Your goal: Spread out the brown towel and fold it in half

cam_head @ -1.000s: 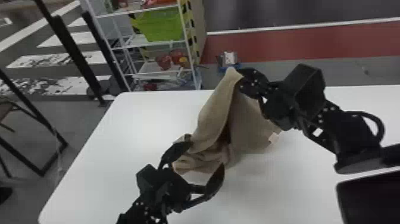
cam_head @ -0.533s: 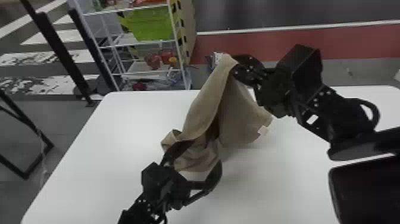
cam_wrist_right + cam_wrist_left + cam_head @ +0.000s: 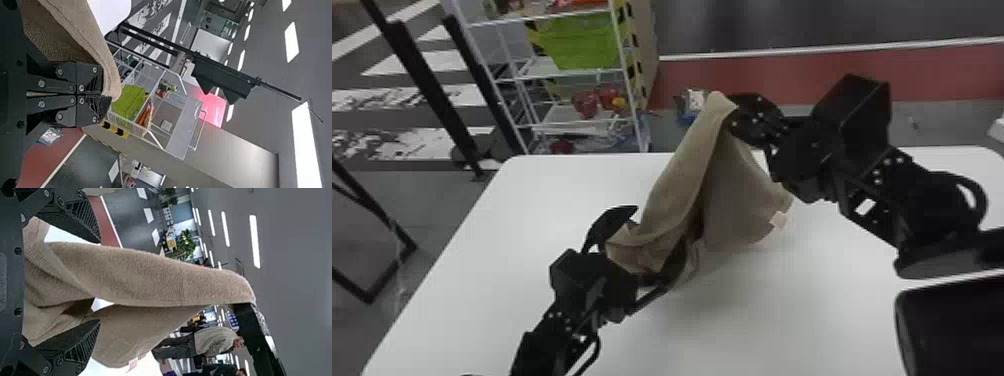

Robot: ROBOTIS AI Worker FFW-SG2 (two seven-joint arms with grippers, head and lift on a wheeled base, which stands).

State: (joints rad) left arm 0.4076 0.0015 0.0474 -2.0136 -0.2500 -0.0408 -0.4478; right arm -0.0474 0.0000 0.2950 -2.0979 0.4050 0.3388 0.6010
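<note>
The brown towel hangs from its top corner above the table, its lower folds bunched near the tabletop. My right gripper is shut on that raised corner; in the right wrist view the right gripper has its fingers together with towel between the tips. Low at the towel's left part, my left gripper stands open, one finger on each side of the bunched folds. In the left wrist view the left gripper has wide-apart fingers, with the towel passing between them.
The white table lies under both arms. Beyond its far edge stand a white wire shelf with a green bin and a small item on the floor. Black frame posts rise at the left.
The towel's lower part now sits deeper between my left gripper's fingers, which have come forward around it. My right gripper still holds the corner up. The head view has shifted slightly.
</note>
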